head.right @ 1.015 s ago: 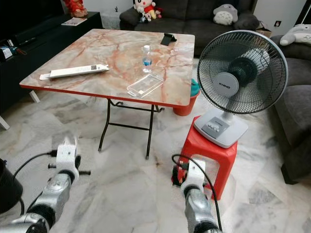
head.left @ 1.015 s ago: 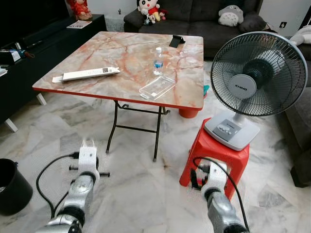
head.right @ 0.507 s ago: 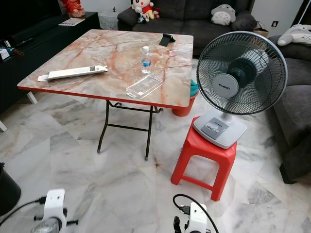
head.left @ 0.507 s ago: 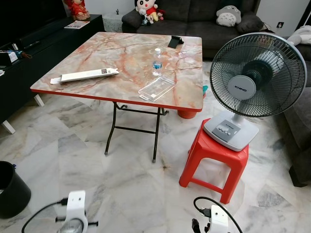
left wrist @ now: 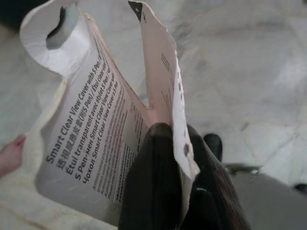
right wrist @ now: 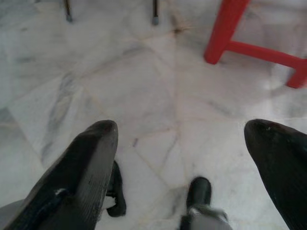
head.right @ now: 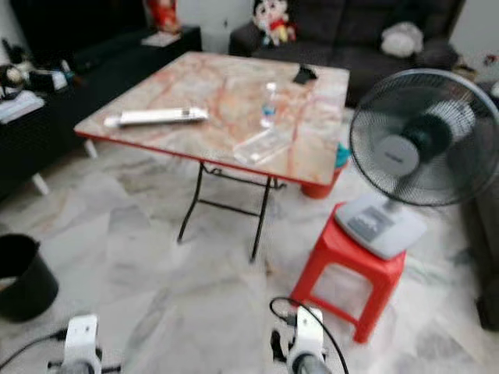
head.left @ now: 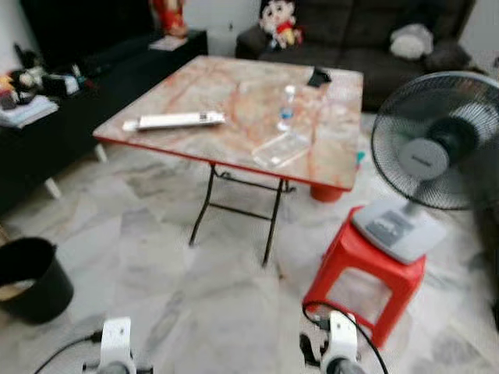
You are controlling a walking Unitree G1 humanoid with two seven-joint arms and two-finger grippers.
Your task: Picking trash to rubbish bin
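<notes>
I am carrying the torn paper packaging point(left wrist: 103, 139) clamped in my left gripper point(left wrist: 168, 158), right gripper point(right wrist: 180, 143) spread and idle, and judging I must next turn toward the black bin point(head.left: 31, 279) at lower left.

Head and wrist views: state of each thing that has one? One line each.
Left gripper: shut on the white printed cardboard packaging.
Right gripper: open, nothing between its fingers, above the marble floor.
Black round rubbish bin: upright on the floor, open-topped.
Clear plastic water bottle: upright on the marble-pattern folding table.
White electric fan: upright on the red plastic stool; running or not, cannot tell.
</notes>
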